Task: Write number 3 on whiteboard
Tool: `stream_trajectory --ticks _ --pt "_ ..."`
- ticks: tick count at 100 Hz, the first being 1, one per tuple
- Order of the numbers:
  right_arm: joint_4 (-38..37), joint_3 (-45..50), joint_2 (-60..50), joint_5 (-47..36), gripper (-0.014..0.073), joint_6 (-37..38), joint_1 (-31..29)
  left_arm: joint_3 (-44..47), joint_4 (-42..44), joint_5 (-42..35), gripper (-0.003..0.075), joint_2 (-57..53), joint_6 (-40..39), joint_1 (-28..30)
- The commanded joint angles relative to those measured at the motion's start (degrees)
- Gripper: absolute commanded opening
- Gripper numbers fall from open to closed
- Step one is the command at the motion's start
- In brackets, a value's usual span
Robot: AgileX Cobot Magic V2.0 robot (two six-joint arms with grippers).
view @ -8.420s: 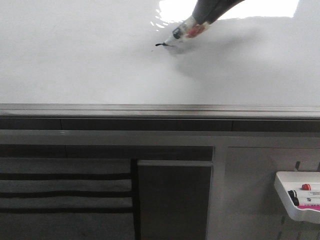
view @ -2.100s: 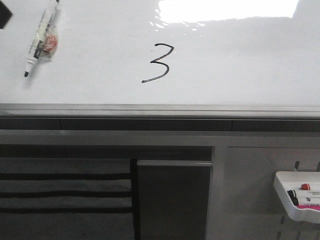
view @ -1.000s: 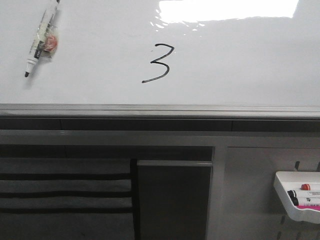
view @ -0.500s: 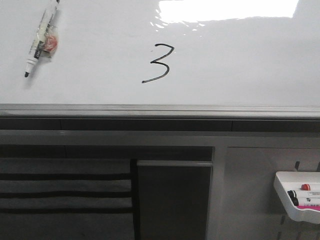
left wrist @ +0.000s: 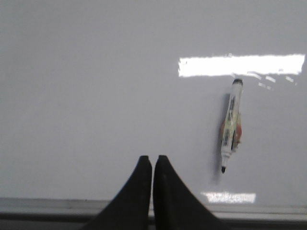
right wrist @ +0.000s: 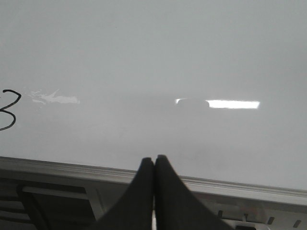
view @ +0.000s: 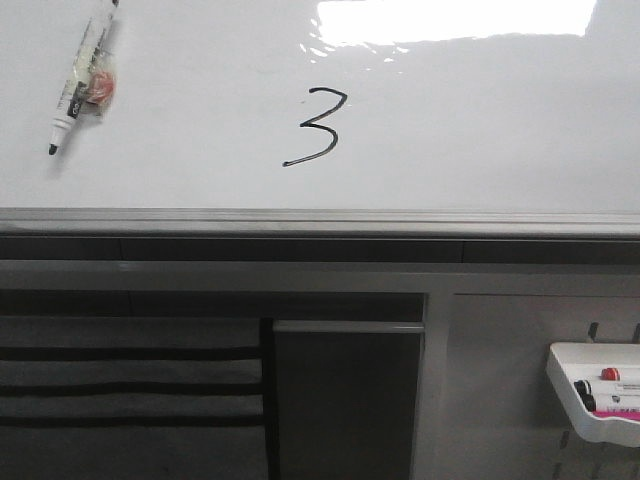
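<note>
A black hand-drawn number 3 (view: 315, 126) stands on the glossy whiteboard (view: 480, 130), near its middle in the front view; its right part shows in the right wrist view (right wrist: 8, 110). A white marker (view: 82, 75) with a black tip lies loose on the board at the far left, also in the left wrist view (left wrist: 230, 125). My left gripper (left wrist: 152, 159) is shut and empty, above the board's near edge, left of the marker. My right gripper (right wrist: 154, 158) is shut and empty over the board's edge strip, right of the 3. Neither gripper shows in the front view.
The board's grey metal edge strip (view: 320, 220) runs across the front. Below it are dark panels and a cabinet front (view: 345, 400). A small white tray (view: 598, 395) with markers hangs at the lower right. A bright ceiling light reflection (view: 455, 18) lies at the board's top.
The 3 was drawn since the oldest frame and the marker now lies at the far left. Over the last second nothing has visibly moved.
</note>
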Motion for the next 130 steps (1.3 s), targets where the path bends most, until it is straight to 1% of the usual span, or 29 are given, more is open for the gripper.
stream_trajectory --ticks 1,86,99,114,130 --pt "0.4 -1.5 0.0 -4.1 -0.0069 -0.2 -0.5 0.4 -0.6 -5.4 -0.0020 -1.5 0.0 -0.1" --pt "0.4 -1.1 -0.8 -4.4 -0.0069 -0.2 -0.5 0.4 -0.6 -5.1 -0.0020 -1.5 0.0 -0.1" --pt "0.4 3.1 -6.6 -7.3 -0.0069 -0.2 -1.1 0.4 -0.6 -5.1 -0.0020 -1.5 0.0 -0.1" --pt "0.4 12.5 -16.0 -12.2 -0.0069 -0.2 -1.7 0.4 -0.6 -5.1 -0.0020 -1.5 0.0 -0.1" --pt "0.4 22.7 -23.0 -17.8 -0.0069 -0.2 -1.7 0.4 -0.6 -5.1 -0.0020 -1.5 0.0 -0.1"
